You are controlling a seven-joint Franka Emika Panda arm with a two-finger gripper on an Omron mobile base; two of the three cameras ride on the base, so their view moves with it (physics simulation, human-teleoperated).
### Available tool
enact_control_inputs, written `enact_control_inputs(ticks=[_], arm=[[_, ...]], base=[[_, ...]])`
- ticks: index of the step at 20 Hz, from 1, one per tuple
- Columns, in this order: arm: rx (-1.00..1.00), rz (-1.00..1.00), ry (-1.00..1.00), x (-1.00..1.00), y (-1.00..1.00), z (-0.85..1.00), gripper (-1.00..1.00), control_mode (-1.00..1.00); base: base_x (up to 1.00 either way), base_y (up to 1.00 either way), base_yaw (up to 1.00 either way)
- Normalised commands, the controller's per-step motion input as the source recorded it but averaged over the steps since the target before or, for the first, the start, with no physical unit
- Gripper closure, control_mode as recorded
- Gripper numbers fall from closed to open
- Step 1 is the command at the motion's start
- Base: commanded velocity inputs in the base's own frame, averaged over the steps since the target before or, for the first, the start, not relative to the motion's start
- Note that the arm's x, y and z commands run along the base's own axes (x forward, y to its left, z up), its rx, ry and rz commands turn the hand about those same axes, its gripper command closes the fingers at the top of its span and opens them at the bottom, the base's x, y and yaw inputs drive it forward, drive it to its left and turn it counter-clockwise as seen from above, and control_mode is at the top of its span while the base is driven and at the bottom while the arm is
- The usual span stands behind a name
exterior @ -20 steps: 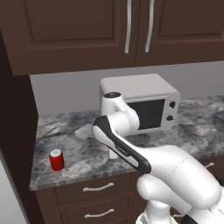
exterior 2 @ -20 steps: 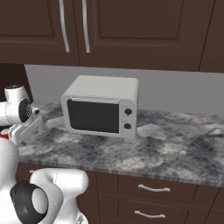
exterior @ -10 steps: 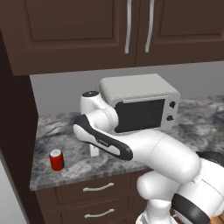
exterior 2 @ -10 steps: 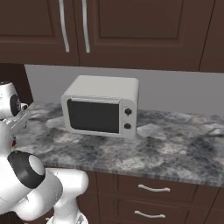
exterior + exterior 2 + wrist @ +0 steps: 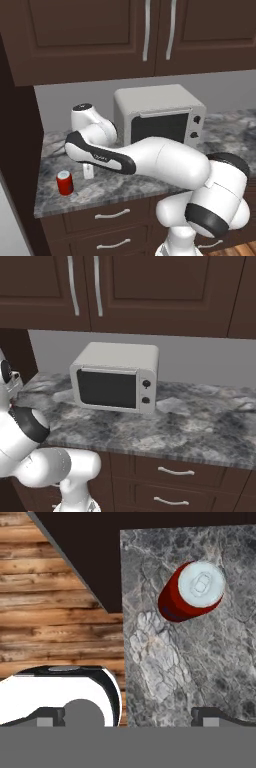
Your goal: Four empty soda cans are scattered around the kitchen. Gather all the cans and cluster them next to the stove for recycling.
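Left base view, red soda can (image 5: pixel 64 182) upright near the marble table's (image 5: pixel 120 182) front left edge, claw (image 5: pixel 88 172) just beside it, right base view, toaster oven (image 5: pixel 115 376) further back, hand view, can top up, claw spread wide, holding nothing

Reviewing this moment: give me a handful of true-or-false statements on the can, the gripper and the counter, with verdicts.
1. The soda can stands upright on the granite counter. True.
2. The gripper is closed around the can. False: its jaws are open and the can stands apart, beside it.
3. The can sits near the counter's left front corner. True.
4. The toaster oven has its door hanging open. False: the door is shut.
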Motion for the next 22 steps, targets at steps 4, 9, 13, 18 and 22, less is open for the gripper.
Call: enact_control_inputs(ticks=[4,9,13,18,22], arm=[[0.0,0.02,0.0,0.04,0.31,-0.09,-1.0,-1.0],[-0.02,0.0,-0.02,0.06,0.33,-0.19,-1.0,-1.0],[0.0,0.0,0.0,0.23,0.27,-0.01,-1.0,-1.0],[0.0,0.0,0.0,0.3,0.23,-0.02,-1.0,-1.0],[0.0,0.0,0.0,0.39,0.17,-0.07,-1.0,-1.0]], base=[[0.0,0.0,0.0],[0.0,0.0,0.0],[0.0,0.0,0.0],[0.0,0.0,0.0],[0.0,0.0,0.0]])
